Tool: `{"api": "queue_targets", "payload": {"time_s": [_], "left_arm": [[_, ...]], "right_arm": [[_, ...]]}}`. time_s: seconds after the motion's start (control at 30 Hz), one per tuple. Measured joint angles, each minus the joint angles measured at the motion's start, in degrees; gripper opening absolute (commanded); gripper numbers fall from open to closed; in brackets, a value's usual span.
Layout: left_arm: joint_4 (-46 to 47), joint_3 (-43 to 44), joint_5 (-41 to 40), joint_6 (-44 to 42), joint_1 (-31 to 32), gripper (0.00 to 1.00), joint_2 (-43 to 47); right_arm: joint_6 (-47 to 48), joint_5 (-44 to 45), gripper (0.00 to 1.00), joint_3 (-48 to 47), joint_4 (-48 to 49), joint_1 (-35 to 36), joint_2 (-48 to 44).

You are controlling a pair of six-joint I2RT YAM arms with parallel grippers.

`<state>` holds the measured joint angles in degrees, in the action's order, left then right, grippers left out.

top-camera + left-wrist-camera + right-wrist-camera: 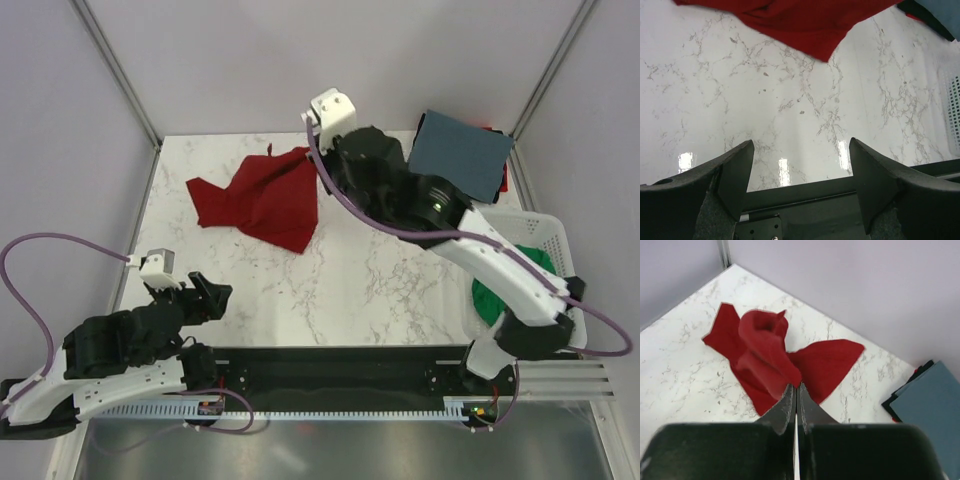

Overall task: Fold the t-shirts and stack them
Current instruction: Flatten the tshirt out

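A bright red t-shirt (262, 200) lies crumpled at the back left of the marble table (380, 280). One fold of it is drawn up into a peak (765, 347). My right gripper (318, 152) (796, 386) is shut on that fold at its tip. A folded slate-blue t-shirt (460, 155) (927, 400) rests on darker ones at the back right. A green t-shirt (510, 285) lies in the white basket (555, 235). My left gripper (205, 295) (800, 145) stands open over bare table near the front left, well short of the red t-shirt (800, 25).
The white slatted basket (954, 110) stands at the table's right edge, under my right arm. A black rail (340, 365) runs along the front edge. Grey walls close the table in at the back and sides.
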<state>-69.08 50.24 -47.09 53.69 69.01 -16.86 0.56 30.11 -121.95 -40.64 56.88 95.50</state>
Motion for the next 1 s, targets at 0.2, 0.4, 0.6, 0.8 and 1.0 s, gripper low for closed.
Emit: {"api": "queue_targets", "payload": {"time_s": [0.2,0.4,0.6,0.8,1.0], "left_arm": [[-0.15,0.0,-0.09,0.07,-0.33,0.84,0.68],[-0.44,0.0,-0.5,0.57,-0.48,0.84,1.62],[-1.55,0.04,-1.44,1.22,-0.72,0.86,-0.9],[0.07,0.79,-3.87,0.96,-0.85,0.99,-20.06],[8.31,1.81,-3.67,-5.38,-2.19,1.0,-30.99]], "right_arm": [[1.62,8.17,0.41,26.21,1.57,4.52,-16.26],[-12.2,17.68,0.75,43.65,-9.01,11.32,-15.02],[-31.12,20.39,0.88,51.28,-14.25,11.13,-18.71],[-36.5,7.69,0.79,62.1,-4.44,4.46,-24.65],[-36.3,-4.79,0.72,61.0,5.66,0.96,-15.47]]}}
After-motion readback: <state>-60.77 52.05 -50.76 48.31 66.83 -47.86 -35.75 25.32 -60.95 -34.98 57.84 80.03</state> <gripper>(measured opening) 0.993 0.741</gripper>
